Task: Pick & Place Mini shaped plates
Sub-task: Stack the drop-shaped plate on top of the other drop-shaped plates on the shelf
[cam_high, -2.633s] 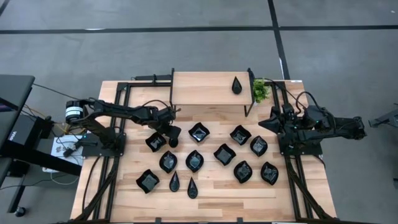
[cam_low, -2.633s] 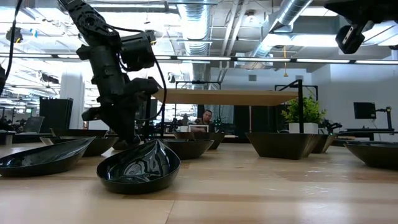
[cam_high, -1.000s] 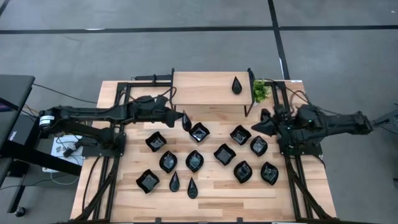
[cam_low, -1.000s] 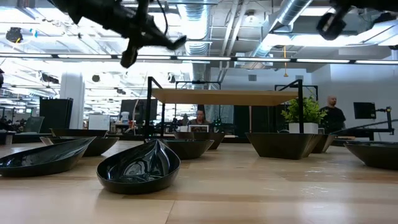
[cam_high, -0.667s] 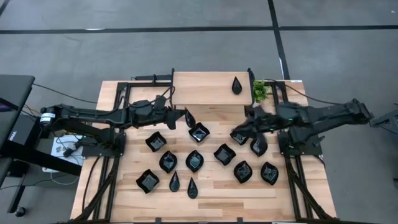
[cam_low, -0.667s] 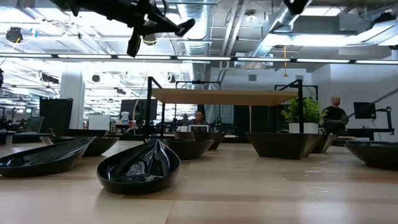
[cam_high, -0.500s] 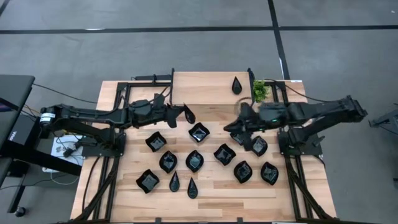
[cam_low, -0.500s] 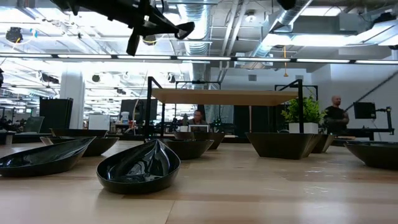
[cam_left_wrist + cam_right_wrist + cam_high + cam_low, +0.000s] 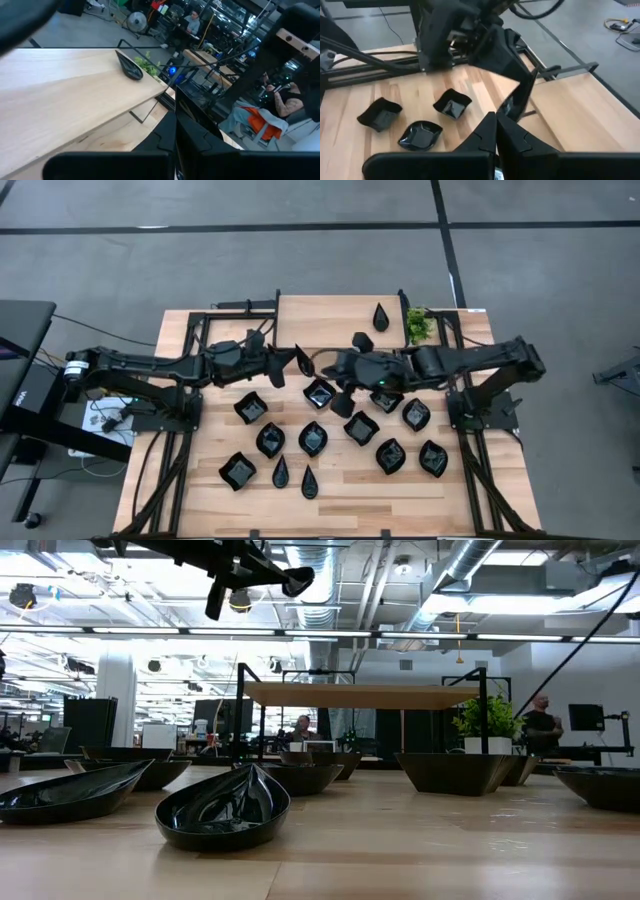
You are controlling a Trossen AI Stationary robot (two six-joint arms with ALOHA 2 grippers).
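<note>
My left gripper point(image 9: 288, 363) is shut on a glossy black teardrop plate point(image 9: 304, 363), held high over the table's far middle; it also shows at the top of the low view point(image 9: 297, 581) and edge-on in the right wrist view point(image 9: 520, 95). My right gripper point(image 9: 328, 368) reaches in from the right, with its shut fingertips point(image 9: 494, 120) just short of that plate; I cannot tell whether they touch it. Several more black mini plates point(image 9: 313, 438) rest flat on the table. Another teardrop plate point(image 9: 381, 317) lies on the raised shelf point(image 9: 330, 320). My left gripper pinches the teardrop plate by its rim point(image 9: 529, 76) between the two fingers, coming at it about level from the table's left. The plate is lifted clear, high above the table, and stands on edge, slanting down from the fingers.
A small green plant point(image 9: 418, 326) stands at the shelf's right end. Black metal frames point(image 9: 190, 380) run along both sides of the table. Plates crowd the table's middle, and bare wood shows along the near edge point(image 9: 330, 515). People sit in the room beyond.
My right arm has swung fast from the table's right edge toward the left, above the plates, until its gripper is beside the held plate. My left gripper has lifted the plate high above the table.
</note>
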